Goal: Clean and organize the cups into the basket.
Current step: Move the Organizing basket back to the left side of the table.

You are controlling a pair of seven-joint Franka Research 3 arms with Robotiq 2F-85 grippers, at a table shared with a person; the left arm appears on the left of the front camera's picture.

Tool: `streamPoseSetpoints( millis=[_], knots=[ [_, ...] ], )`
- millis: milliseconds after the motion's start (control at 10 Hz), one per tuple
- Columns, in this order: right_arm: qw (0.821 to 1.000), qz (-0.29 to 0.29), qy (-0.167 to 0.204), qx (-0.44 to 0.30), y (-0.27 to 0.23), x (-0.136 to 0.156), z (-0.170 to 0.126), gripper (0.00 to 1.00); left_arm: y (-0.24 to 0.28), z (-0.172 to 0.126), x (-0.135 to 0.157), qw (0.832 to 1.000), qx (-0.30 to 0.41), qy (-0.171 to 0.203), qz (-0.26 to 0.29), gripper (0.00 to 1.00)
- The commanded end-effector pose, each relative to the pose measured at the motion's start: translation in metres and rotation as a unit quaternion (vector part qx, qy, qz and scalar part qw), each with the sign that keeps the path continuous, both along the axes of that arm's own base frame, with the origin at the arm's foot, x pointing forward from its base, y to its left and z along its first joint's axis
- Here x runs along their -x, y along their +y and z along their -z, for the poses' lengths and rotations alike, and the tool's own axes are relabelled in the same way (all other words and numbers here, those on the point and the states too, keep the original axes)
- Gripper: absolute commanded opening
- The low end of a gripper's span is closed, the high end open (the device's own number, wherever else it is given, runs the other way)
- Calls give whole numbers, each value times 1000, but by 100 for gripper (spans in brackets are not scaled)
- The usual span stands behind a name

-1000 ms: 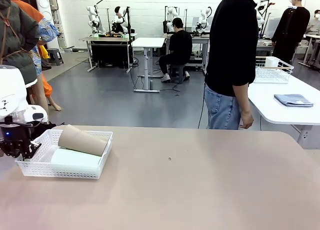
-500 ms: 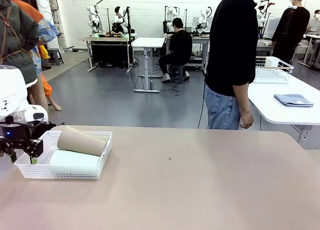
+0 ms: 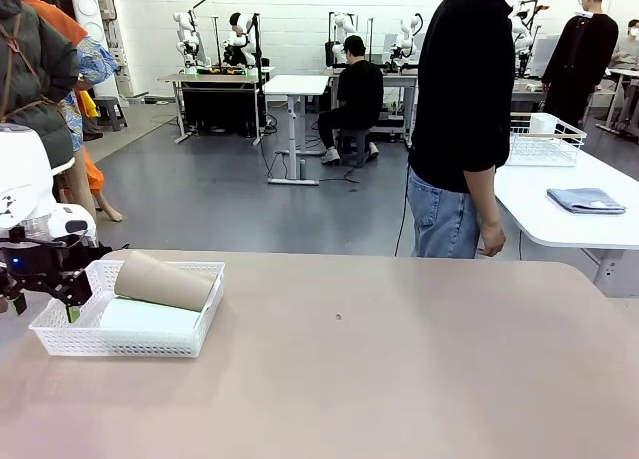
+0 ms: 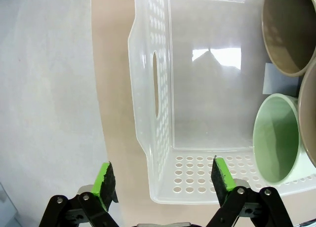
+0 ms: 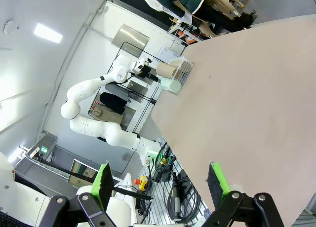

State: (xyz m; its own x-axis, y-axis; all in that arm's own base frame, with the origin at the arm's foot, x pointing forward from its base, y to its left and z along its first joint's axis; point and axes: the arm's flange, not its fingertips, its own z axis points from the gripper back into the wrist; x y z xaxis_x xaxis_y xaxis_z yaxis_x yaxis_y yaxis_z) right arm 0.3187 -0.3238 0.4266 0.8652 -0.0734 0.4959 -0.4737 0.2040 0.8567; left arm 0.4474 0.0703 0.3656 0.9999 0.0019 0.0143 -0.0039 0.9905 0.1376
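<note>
Two kinds of cup lie on their sides in the white lattice basket at the left end of the worktop: a tan-brown cup resting on top of a pale mint green cup. From the left wrist, the green cup's mouth faces the camera, with tan rims above and beside it, so there may be more than one tan cup.

Both sets of jaws stand wide open and hold nothing. The left gripper hovers at the basket's left end; in its wrist view the fingers straddle the basket's near corner, one pad over the perforated wall and the other pad outside it over bare worktop. The cups sit off to one side of these jaws, not between them. The right gripper hangs well away, over empty worktop.

My main worry is that any sideways or downward move of the left arm could snag the basket wall and drag it, and the tan cup, perched loosely on the green one, could roll off.
</note>
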Motion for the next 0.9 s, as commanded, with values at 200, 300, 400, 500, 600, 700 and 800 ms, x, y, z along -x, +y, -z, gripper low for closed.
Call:
streamPoseSetpoints(
  millis=[200, 300, 400, 500, 600, 700, 800],
  knots=[
    [1000, 0, -2, -5, -1, 3, -2, 100, 0, -2, 10, 1000, -11, 2, -5, 100],
    [1000, 0, -2, -5, -1, 3, -2, 100, -6, -14, 22, 1000, 3, -6, -24, 100],
    [1000, 0, -2, -5, -1, 3, -2, 100, -19, -37, 50, 999, -9, -33, -36, 100],
    [1000, 0, -2, -5, -1, 3, -2, 100, -33, -58, 80, 997, -12, -51, -61, 100],
    [1000, 0, -2, -5, -1, 3, -2, 100, -48, -74, 110, 995, -16, -78, -68, 100],
    [1000, 0, -2, -5, -1, 3, -2, 100, -60, -84, 134, 992, -15, -102, -77, 100],
    [1000, 0, -2, -5, -1, 3, -2, 100, -67, -91, 156, 988, -20, -123, -87, 100]
  ],
)
